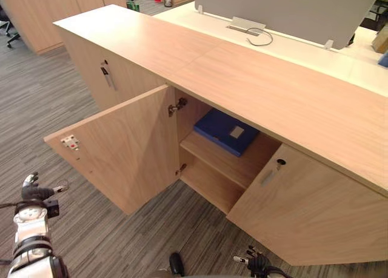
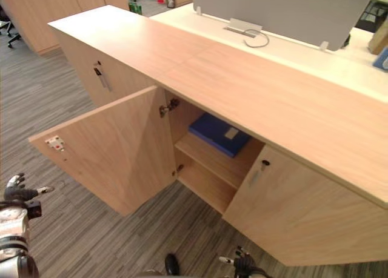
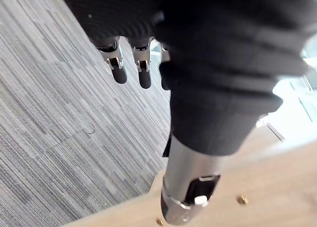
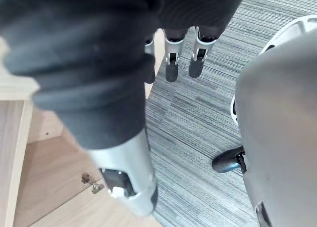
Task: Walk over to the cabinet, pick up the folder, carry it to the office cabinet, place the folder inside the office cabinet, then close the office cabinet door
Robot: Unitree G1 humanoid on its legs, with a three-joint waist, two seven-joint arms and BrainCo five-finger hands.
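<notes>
Folder is in; the door is what's left to shut.
The blue folder (image 1: 225,131) lies flat on the upper shelf (image 1: 227,164) of the office cabinet (image 1: 291,102), at the centre of the frame, with its long axis along the cabinet front. The open door (image 1: 124,151) swings out toward the lower left. Its free edge is nearest your left hand (image 1: 33,192), at lower left. Your right hand (image 1: 257,264), at bottom centre, is farther off. Both hands hang empty, fingers loosely straight.
</notes>
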